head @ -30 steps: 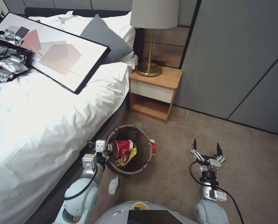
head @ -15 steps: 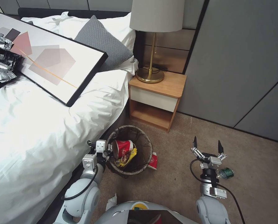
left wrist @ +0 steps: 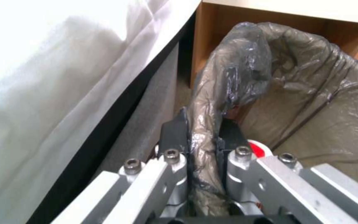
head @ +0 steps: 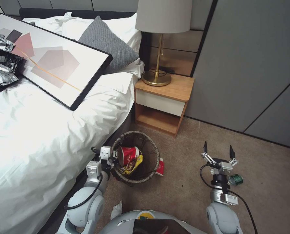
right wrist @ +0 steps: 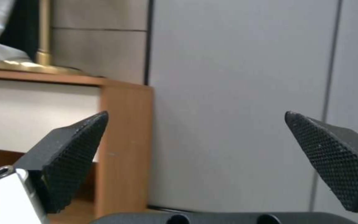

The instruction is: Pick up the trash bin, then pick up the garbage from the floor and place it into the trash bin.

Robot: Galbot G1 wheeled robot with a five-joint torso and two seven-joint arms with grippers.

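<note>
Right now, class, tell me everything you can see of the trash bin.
The trash bin is a small round bucket lined with a crinkled, brownish translucent plastic bag folded over its rim. It is held up above the carpet beside the bed, in front of the nightstand. Inside lie a red-and-white paper cup and a yellow snack wrapper. The left end effector is shut on its bagged rim; another red-and-white cup lies below its far side.

Right hand edged slightly forward and right over carpet; fingers spread as before.

White rounded arms, black cables, silver grippers, black textured fingertips
</note>
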